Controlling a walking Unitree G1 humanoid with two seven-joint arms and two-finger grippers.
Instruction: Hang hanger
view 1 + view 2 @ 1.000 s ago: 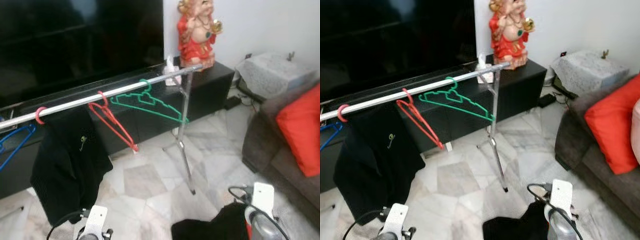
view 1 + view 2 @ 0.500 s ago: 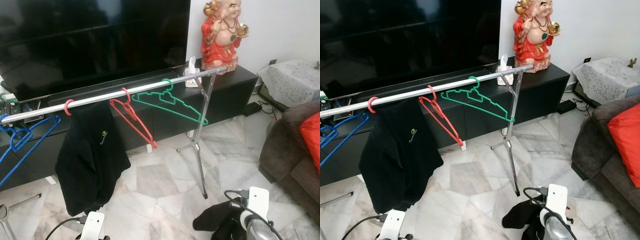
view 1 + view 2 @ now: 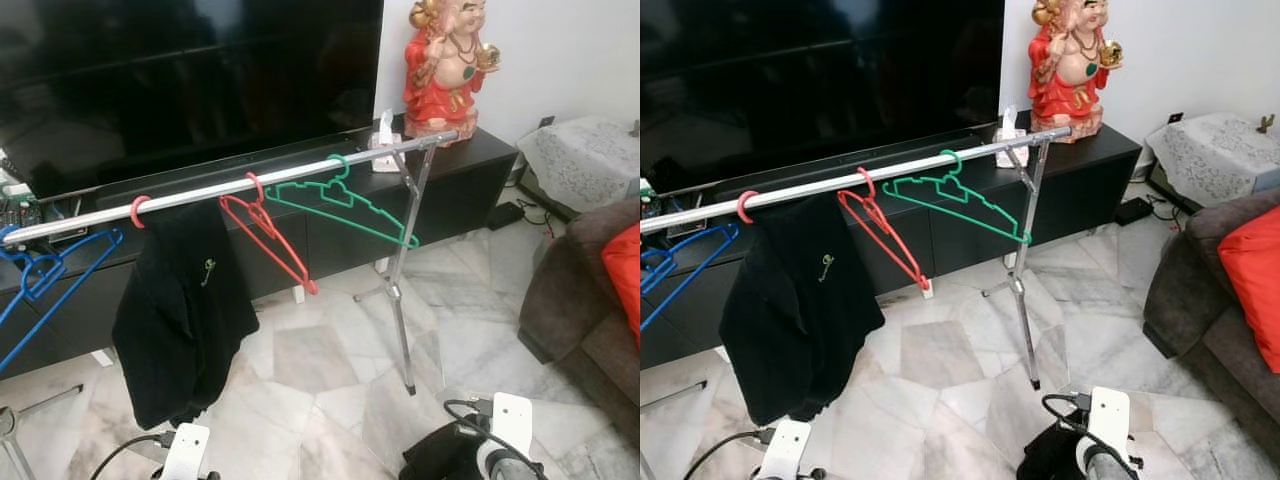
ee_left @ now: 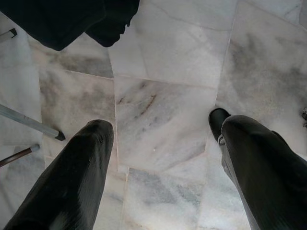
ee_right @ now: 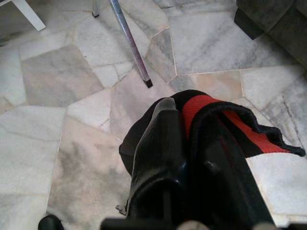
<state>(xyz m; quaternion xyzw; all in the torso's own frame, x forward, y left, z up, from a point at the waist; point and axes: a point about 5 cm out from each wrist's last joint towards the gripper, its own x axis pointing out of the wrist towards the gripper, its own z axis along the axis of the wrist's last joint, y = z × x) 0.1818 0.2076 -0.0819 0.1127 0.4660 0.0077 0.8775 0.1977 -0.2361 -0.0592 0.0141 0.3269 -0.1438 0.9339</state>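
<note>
A silver rail (image 3: 250,185) runs across in front of the TV. On it hang a green hanger (image 3: 345,200), a red hanger (image 3: 265,235), a black garment (image 3: 185,310) on a pink hook, and blue hangers (image 3: 45,275) at the left end. My right gripper (image 5: 187,108) is low over the floor at lower right, shut on a black cloth (image 3: 445,455) with a red band. My left gripper (image 4: 158,124) hangs open over bare marble, below the black garment's hem (image 4: 72,19).
The rack's upright leg (image 3: 400,290) stands on the marble floor just ahead of my right arm. A black TV console (image 3: 470,185) carries a red statue (image 3: 445,60) and a tissue box (image 3: 383,135). A dark sofa (image 3: 580,300) with a red cushion stands at right.
The camera has swung since a second ago, bringing the rail's left end and the blue hangers into view. The black bundle on my right arm sits lower in view than half a second ago.
</note>
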